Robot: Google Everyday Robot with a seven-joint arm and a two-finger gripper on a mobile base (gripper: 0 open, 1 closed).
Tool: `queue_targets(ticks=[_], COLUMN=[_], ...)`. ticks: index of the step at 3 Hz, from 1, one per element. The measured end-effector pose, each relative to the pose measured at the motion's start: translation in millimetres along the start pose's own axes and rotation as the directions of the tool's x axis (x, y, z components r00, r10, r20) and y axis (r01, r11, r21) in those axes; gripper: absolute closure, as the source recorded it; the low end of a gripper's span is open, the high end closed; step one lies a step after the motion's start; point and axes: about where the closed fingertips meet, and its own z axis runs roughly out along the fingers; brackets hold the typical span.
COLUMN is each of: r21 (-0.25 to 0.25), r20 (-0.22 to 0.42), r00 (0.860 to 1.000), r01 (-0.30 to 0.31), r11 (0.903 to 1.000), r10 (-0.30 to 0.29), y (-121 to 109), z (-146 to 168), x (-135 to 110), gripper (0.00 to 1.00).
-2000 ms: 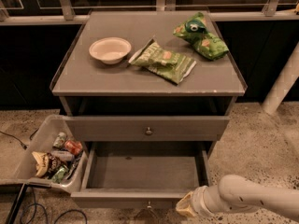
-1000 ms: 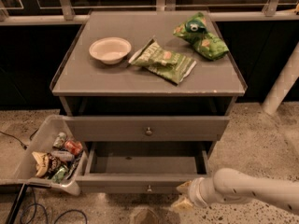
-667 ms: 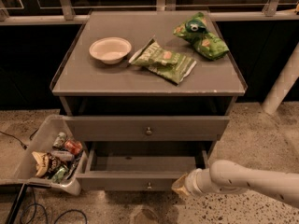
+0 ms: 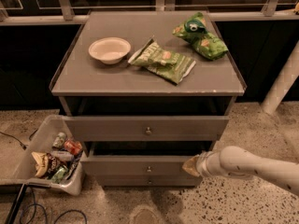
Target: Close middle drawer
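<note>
**Middle drawer pushed most of the way home**

Two seconds ago the middle drawer (image 4: 140,164) stood pulled far out, its bare grey inside open to view. Now its front has travelled back toward the cabinet and only a thin dark strip shows above it. It sits between the upper drawer (image 4: 140,127), which stands a little proud, and the lowest drawer (image 4: 140,181) beneath.

The gripper (image 4: 190,165) has followed the drawer inward. From low at the front right corner it has moved up and slightly right, and it is now pressed against the right end of the drawer front, well to the side of the small round knob (image 4: 148,169). The jaws look drawn together into one narrow tip, holding nothing; the white arm (image 4: 252,167) reaches in from the right.

On the surface (image 4: 93,80) the bowl (image 4: 110,49) and the two green snack bags (image 4: 162,60) have not shifted.

The push seems nearly complete. The front still appears slightly forward of the lowest one, so a last short shove is probably needed. Pressing off-centre could skew the drawer in its runners.
</note>
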Motion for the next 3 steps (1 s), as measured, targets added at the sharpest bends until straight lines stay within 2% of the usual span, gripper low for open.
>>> queue_targets(ticks=[1, 3], r21=[0.004, 0.004], r20=[0.000, 0.000], r00=[1.000, 1.000], r01=[0.000, 0.000], r11=[1.0000, 1.0000], r10=[0.000, 0.000], y=[-2.4, -2.3], z=[-0.4, -0.3], x=[0.0, 0.0], gripper=[0.81, 0.35])
